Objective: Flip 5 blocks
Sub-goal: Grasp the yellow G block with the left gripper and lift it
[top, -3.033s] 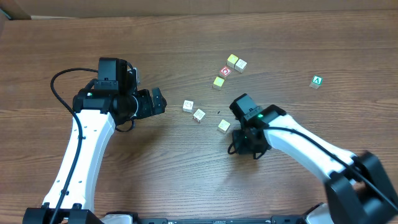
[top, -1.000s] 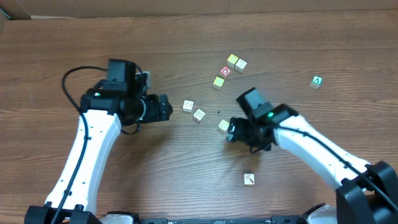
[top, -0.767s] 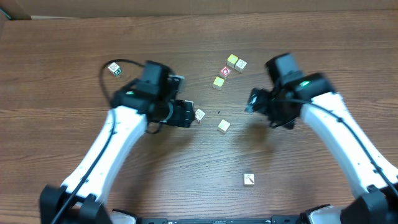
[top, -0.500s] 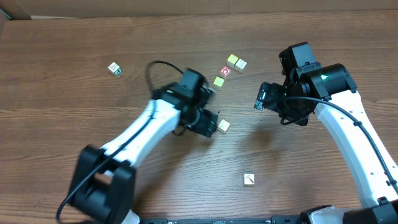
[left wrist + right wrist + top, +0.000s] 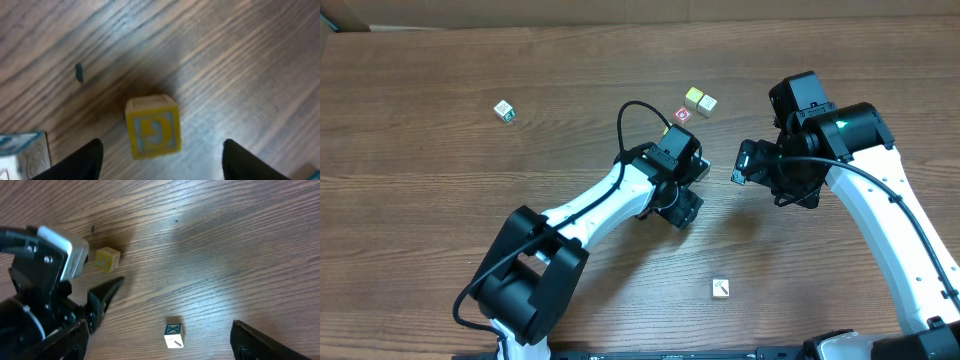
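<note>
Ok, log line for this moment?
left gripper: open around yellow block, no contact | right gripper: open, empty, hovering

In the middle of the left wrist view, a yellow-framed block (image 5: 152, 126) on the worktop (image 5: 250, 60) shows one letter, which reads as a G. At the bottom centre of the right wrist view, a pale block (image 5: 173, 335) bears a teal X-like sign. Other marks are too blurred to read.

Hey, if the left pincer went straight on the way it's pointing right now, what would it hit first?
Most likely the yellow block on the table: it lies straight ahead of the left pincer, between its open jaws and untouched. Depth is hard to judge.
</note>
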You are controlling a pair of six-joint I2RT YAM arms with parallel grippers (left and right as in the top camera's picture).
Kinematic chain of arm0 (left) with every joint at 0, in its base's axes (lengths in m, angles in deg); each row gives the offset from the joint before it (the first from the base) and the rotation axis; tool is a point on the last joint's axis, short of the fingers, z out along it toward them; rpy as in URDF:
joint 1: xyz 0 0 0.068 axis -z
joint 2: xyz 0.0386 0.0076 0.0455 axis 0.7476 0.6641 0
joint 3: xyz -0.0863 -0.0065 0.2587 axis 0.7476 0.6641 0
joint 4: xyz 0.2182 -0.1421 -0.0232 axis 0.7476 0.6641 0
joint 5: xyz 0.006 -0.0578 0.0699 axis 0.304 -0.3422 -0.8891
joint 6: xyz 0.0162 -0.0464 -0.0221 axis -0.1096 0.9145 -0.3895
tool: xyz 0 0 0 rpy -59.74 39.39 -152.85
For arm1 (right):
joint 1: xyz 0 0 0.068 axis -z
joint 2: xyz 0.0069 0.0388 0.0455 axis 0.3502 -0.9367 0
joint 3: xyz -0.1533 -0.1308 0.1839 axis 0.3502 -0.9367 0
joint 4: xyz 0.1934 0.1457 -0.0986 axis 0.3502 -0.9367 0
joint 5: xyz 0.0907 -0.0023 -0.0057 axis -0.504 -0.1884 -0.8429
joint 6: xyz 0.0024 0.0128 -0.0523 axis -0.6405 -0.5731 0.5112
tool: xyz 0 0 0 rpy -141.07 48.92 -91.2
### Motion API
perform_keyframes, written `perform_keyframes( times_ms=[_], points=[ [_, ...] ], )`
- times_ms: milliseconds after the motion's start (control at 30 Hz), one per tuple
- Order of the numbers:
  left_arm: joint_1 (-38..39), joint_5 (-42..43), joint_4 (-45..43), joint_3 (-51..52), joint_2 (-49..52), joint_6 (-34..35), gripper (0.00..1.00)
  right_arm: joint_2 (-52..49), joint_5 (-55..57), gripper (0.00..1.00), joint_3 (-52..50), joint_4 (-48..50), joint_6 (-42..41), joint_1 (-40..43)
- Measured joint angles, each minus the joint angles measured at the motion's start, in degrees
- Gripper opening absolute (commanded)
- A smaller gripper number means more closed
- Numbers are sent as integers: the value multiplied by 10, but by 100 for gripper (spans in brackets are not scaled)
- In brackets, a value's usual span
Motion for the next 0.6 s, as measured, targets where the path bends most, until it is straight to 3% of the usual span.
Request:
perform_keyframes(
  times_ms=[200, 400, 600],
  points=[
    [0, -3, -23, -1, 18, 0, 58, 0, -2, 88, 0, -3, 7, 0],
    [0, -6, -25, -1, 36, 2, 37, 0, -3, 87, 0, -3, 11, 0],
    [0, -7, -27, -1, 36, 4, 27, 0, -6, 87, 0, -4, 12, 0]
  ],
)
